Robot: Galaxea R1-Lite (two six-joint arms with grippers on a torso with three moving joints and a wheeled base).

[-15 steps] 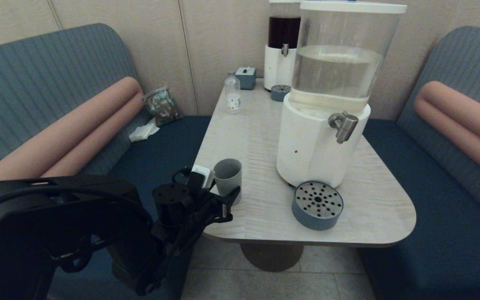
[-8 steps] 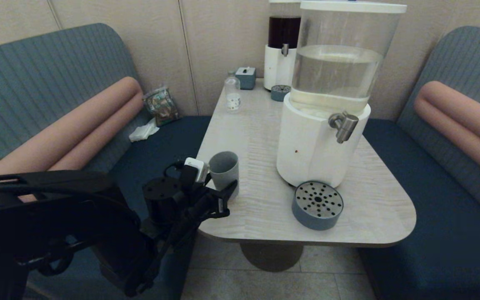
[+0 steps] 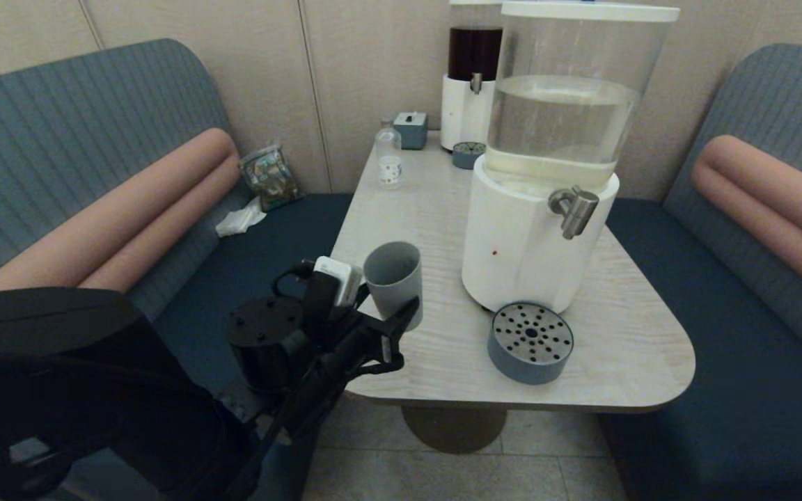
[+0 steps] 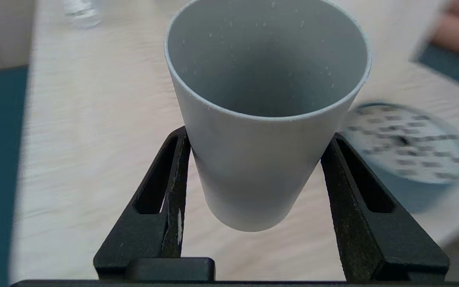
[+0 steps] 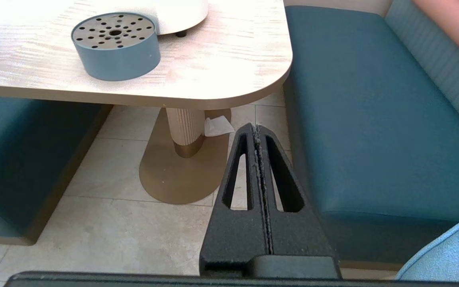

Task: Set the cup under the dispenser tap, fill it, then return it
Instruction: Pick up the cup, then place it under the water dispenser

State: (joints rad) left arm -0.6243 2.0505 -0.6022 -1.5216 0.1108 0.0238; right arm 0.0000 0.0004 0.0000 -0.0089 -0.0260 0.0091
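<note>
The grey-blue cup [image 3: 392, 282] hangs just above the table's near-left part, with my left gripper [image 3: 387, 306] shut on its lower wall. In the left wrist view the cup [image 4: 261, 139] is empty apart from droplets inside. Its base is clear of the tabletop, and one black finger [image 4: 175, 175] presses each side of it. The steel dispenser tap [image 3: 571, 209] juts from the white-based clear-liquid dispenser [image 3: 526, 243], to the right of the cup. The round drip tray [image 3: 530, 342] sits in front of the dispenser, left of the spout. My right gripper [image 5: 256, 129] is shut and empty, low over the floor.
A small clear bottle [image 3: 388, 161], a grey-blue box [image 3: 411, 129], a second small tray [image 3: 468, 154] and the dark-liquid dispenser [image 3: 474, 83] stand at the table's far end. Blue benches [image 3: 721, 334] flank the table [image 3: 624, 362]. A tissue [image 5: 217, 125] lies by the table's pedestal.
My left gripper has lifted the cup off the table and carried it a little to the right, towards the drip tray. The right arm has not moved.
</note>
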